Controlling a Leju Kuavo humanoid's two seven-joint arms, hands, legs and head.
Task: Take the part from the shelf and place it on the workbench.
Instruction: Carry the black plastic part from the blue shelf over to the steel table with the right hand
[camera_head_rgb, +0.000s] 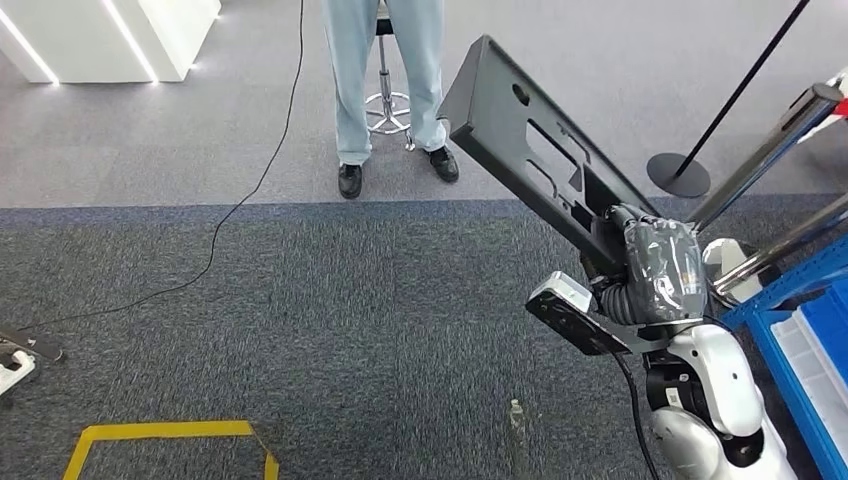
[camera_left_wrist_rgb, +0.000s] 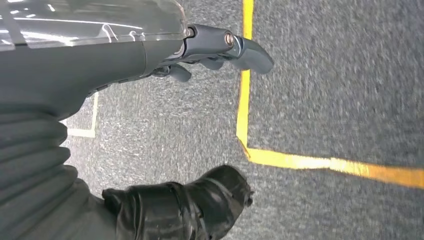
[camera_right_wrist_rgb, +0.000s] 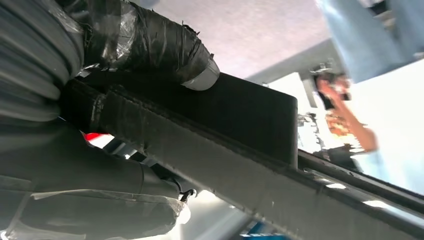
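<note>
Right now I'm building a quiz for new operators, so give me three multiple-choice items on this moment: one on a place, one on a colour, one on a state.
1. Where does the person stand?
A. Beyond the dark carpet, on the lighter floor by a stool
B. Inside the taped floor outline
C. Beside the blue shelf

2. What colour is the tape outline on the carpet?
A. Red
B. Yellow
C. White

3. What is the right hand doing?
A. Hanging with nothing in it
B. Gripping the long black part, held up off the floor
C. Pressing the part onto a workbench

Answers:
1 A: the person stands on the pale floor in front of the stool.
2 B: the tape outline is yellow.
3 B: the right hand grips one end of the black part, which slants up over the carpet.
</note>
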